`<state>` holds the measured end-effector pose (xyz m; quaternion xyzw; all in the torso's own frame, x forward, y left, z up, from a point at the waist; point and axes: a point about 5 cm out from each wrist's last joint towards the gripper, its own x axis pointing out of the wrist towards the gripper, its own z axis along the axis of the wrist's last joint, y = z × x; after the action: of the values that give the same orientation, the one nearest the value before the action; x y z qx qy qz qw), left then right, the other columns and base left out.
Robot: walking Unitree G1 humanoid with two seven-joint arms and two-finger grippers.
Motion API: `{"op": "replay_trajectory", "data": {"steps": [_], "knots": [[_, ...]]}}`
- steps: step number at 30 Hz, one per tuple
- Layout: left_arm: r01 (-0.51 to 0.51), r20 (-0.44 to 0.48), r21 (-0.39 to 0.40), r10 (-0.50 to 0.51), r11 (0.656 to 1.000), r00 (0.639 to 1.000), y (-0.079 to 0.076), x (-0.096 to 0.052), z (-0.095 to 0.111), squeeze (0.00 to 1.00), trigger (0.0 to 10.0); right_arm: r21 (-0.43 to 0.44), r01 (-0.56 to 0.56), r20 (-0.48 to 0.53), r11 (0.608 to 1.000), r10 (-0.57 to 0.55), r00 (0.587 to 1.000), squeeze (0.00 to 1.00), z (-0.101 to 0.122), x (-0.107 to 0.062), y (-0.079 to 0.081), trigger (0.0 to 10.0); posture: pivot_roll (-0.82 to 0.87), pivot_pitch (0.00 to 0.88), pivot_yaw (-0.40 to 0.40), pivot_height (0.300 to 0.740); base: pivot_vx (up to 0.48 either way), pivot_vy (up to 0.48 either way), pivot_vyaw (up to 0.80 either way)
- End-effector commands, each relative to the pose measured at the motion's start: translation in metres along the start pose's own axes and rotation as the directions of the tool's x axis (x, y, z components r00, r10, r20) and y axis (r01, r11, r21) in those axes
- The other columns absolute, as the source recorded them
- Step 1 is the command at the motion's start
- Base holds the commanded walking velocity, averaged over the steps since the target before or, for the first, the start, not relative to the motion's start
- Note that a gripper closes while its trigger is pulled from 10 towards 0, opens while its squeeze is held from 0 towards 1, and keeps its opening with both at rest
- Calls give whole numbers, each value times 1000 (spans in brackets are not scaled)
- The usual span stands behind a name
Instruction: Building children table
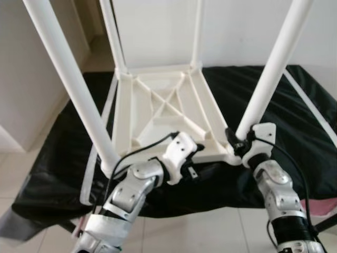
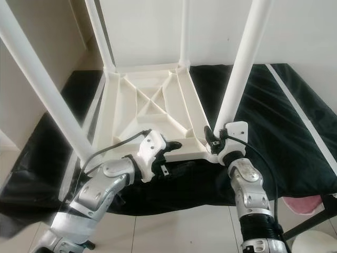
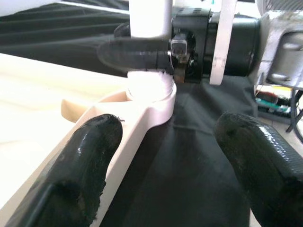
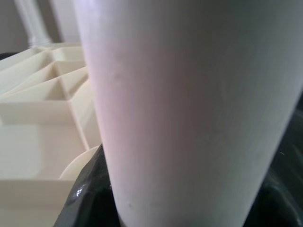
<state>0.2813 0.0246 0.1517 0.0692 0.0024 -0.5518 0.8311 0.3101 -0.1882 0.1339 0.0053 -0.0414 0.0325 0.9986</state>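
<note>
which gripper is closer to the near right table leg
Right. The right gripper is closed around the base of the near right leg; the left gripper sits open at the tabletop's near edge, beside that corner.

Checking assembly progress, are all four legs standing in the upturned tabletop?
Yes, four white legs rise from the tabletop's corners.

Both eye views look forward and down from the head onto one scene: an upturned white table (image 1: 168, 113) on a black sheet (image 1: 295, 121), the right eye's picture set slightly sideways of the left's. The left wrist view looks along its two black fingers (image 3: 80, 175), close over the sheet, at the near right leg (image 3: 150, 19) and the right gripper (image 3: 142, 54) clasping it. The right wrist view sits pressed up against that same leg (image 4: 189, 109), with table ribs behind.
</note>
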Motion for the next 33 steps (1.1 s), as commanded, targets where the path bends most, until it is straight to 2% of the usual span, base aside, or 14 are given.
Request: {"op": "replay_trajectory", "data": {"steps": [1, 3, 4, 5, 9, 11, 13, 22, 29, 33], "knots": [[-109, 3, 12, 109, 994, 994, 8, 0, 1, 0, 10000, 55, 131, -86, 990, -126, 988, 0, -18, -10, -6, 10000, -116, 0, 41, 740, 0, 0, 0], [-125, -8, 9, 125, 992, 992, 11, -1, -1, 0, 10000, 75, 288, -124, 955, -278, 953, 0, -25, -16, -2, 10000, -119, 0, 39, 740, 0, 0, 0], [-125, -8, 9, 125, 992, 992, 11, -1, -1, 0, 10000, 75, 288, -124, 955, -278, 953, 0, -25, -16, -2, 10000, -119, 0, 39, 740, 0, 0, 0], [-156, -32, 15, 156, 988, 987, 14, -2, -5, 0, 10000, 87, 409, -158, 908, -393, 906, 0, -30, -20, 5, 10000, -119, 0, 41, 740, 0, 0, 0], [-182, -47, 11, 182, 983, 982, 16, -3, -9, 0, 10000, 90, 464, -158, 881, -447, 880, 0, -31, -23, 11, 10000, -116, 0, 39, 740, 0, 0, 0], [-195, -47, 10, 195, 981, 980, 18, -3, -9, 0, 10000, 101, 466, -168, 879, -446, 879, 0, -32, -23, 17, 10000, -114, 0, 39, 740, 0, 0, 0], [-206, -37, 4, 206, 979, 978, 20, -4, -8, 0, 10000, 133, 424, -166, 896, -401, 901, 0, -31, -22, 25, 10000, -119, 0, 41, 740, 0, 0, 0], [-207, -26, 12, 207, 978, 978, 20, -4, -6, 0, 10000, 127, 392, -188, 911, -366, 911, 0, -30, -25, 34, 10000, -108, 0, 37, 740, 0, 0, 0], [-199, -41, 31, 200, 980, 979, 18, -6, -8, 0, 10000, 119, 414, -187, 902, -389, 902, 0, -28, -26, 35, 10000, -103, 1, 38, 740, 0, 0, 0], [-191, -43, 33, 192, 981, 980, 17, -8, -8, 0, 10000, 129, 396, -130, 909, -380, 916, 0, -21, -26, 35, 10000, -101, 2, 37, 740, 0, 0, 0]]}}
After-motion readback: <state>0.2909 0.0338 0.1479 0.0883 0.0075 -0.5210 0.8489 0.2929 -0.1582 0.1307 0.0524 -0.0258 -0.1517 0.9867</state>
